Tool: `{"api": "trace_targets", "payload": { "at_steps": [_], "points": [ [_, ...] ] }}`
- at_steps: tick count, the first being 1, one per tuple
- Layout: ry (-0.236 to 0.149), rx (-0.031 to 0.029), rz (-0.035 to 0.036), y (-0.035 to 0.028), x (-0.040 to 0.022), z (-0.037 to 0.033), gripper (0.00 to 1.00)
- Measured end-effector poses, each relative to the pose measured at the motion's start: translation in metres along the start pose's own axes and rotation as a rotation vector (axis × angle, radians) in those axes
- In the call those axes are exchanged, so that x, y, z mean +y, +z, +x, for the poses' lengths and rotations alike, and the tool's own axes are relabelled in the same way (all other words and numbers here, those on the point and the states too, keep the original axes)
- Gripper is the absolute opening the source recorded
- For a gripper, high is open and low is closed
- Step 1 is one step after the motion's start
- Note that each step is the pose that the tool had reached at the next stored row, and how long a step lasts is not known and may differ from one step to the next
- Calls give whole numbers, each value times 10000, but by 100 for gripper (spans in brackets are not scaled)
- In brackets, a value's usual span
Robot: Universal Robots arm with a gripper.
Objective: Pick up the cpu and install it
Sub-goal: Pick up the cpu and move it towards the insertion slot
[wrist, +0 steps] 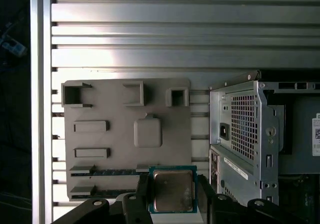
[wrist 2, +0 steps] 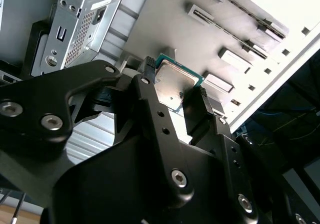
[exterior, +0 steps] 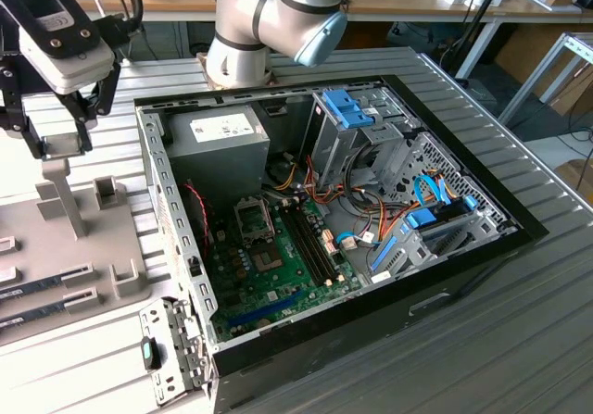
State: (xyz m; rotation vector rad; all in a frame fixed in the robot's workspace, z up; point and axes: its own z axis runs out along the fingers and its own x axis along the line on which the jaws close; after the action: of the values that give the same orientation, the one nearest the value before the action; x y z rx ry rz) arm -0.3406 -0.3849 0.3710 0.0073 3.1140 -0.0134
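Step in hand, as I judged it: the pick, with my gripper point(exterior: 60, 141) at about ten o'clock in the exterior view, over the grey fixture plate point(exterior: 56, 238) and directly above its upright post point(exterior: 63, 196). To do it well I reckoned the chip should ride flat, pinched by its edges only, with the underside contacts kept off everything and no twist in the grip. A tilted chip would not seat in a socket. In both wrist views the jaws were narrowed to just the chip's width. The fingers point(wrist 2: 197, 103) pressed on two opposite edges of the cpu point(wrist: 172, 184), silver lid and green rim facing the cameras, and nothing else was in the grip. The hold looked centred and square. Whether the chip was touching the post top or apart from it I could not tell. Two memory sticks point(wrist: 107, 172) lay in their slots on the plate, near the chip but apart from it. From the gripper, the open computer case point(exterior: 519, 229) lay toward four o'clock in the exterior view. The motherboard point(exterior: 278, 266) lay inside it, and its socket point(exterior: 252, 218) sat well apart from the chip.
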Motion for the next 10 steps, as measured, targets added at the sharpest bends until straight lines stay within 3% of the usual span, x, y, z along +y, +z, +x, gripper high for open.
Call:
{"api": "trace_targets", "payload": {
  "at_steps": [10],
  "points": [
    [0, 0, 1, 7, 0, -66, 47]
  ]
}}
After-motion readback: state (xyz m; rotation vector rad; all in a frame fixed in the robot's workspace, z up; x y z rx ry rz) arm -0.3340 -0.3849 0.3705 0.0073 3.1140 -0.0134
